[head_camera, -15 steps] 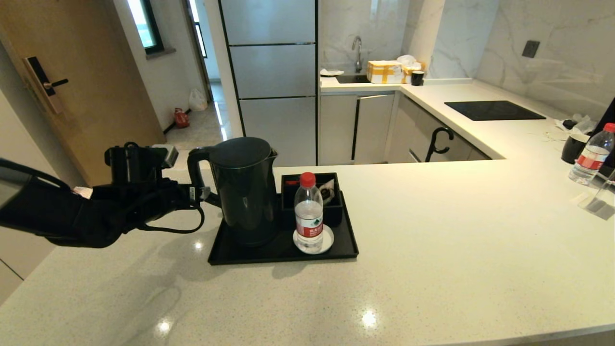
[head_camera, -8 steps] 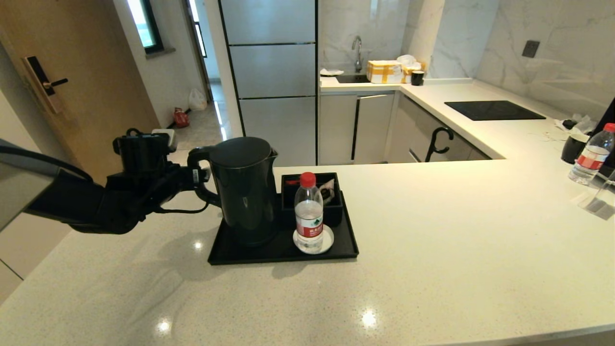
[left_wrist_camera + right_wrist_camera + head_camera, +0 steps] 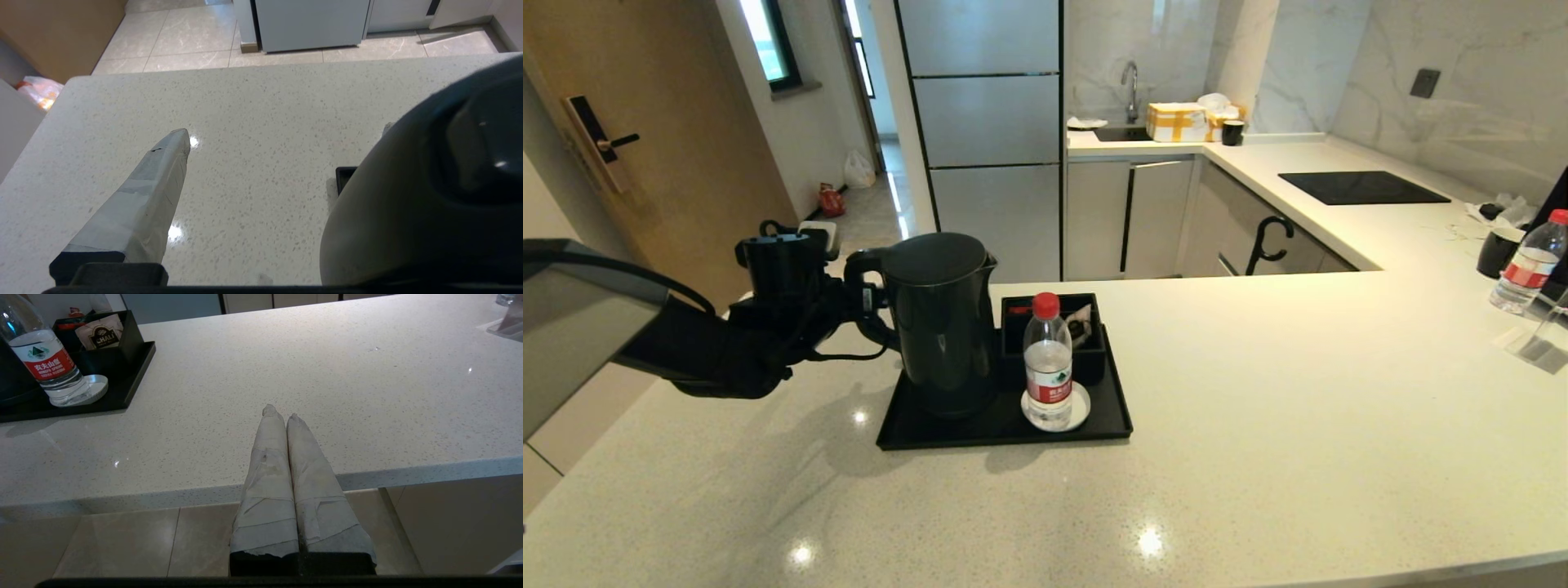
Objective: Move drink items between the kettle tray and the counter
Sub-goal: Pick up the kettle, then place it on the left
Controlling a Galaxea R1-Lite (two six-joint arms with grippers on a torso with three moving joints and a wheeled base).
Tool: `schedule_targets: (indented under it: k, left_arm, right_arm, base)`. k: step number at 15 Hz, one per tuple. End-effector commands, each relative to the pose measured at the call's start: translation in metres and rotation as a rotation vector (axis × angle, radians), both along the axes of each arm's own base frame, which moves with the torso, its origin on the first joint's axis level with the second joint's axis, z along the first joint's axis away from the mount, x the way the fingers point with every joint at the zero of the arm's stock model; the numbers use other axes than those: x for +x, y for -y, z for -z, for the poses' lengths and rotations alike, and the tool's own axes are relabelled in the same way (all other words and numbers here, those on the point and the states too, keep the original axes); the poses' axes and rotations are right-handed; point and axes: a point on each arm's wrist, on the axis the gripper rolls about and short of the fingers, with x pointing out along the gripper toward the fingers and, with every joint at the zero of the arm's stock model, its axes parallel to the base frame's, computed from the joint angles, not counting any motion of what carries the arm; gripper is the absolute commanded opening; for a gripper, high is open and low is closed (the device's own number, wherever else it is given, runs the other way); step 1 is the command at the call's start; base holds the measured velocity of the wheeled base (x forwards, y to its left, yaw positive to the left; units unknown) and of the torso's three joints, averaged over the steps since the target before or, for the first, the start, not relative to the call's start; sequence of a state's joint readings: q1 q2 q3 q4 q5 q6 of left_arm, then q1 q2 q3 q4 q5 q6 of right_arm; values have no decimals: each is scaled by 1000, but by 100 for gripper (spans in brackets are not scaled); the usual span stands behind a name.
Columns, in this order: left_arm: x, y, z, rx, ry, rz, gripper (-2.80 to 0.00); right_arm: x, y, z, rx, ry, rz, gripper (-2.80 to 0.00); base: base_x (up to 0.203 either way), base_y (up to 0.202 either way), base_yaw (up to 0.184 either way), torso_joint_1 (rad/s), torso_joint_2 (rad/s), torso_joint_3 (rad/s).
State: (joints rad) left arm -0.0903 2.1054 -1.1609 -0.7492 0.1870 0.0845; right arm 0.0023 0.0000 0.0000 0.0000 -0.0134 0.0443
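Note:
The glossy black kettle stands at the left of the black kettle tray on the off-white counter. The red-capped water bottle stands on the tray's white coaster, in front of the small black box. My left gripper is open at the kettle's loop handle. In the left wrist view one taped finger shows, and the kettle hides the other. My right gripper is shut on nothing at the counter's front edge, out of the head view.
A second water bottle, a black mug and a clear stand sit at the far right. The black hob lies behind them. Yellow boxes stand by the sink. The counter's left edge is just behind my left arm.
My left arm has moved right and slightly up, bringing the gripper to the kettle's handle. The kettle shifted a hair to the right. The bottle and the tray stayed put.

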Motion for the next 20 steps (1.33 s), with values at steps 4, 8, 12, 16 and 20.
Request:
schedule_targets:
  k: [4,8,12,16,20]
  left_arm:
    - [3,2,8,3,-10,3,-280]
    - [9,13,9,6,14,-8,-280]
    - [9,17,-4,6,53,-24,-280]
    - [1,21,-28,-1,108,-56,-280]
    - [-12,19,-48,-24,147,-95,-280]
  right_arm:
    - [0,0,0,0,-2,1,-280]
    - [0,0,0,0,0,0,-280]
    - [0,0,0,0,0,0,-280]
    - [0,0,0,0,-2,0,-280]
    - [0,0,0,0,0,1,-280]
  base:
    - [0,0,0,0,0,0]
    - [0,0,0,0,0,0]
    - [0,0,0,0,0,0]
    - [0,0,0,0,0,0]
    - [0,0,0,0,0,0]
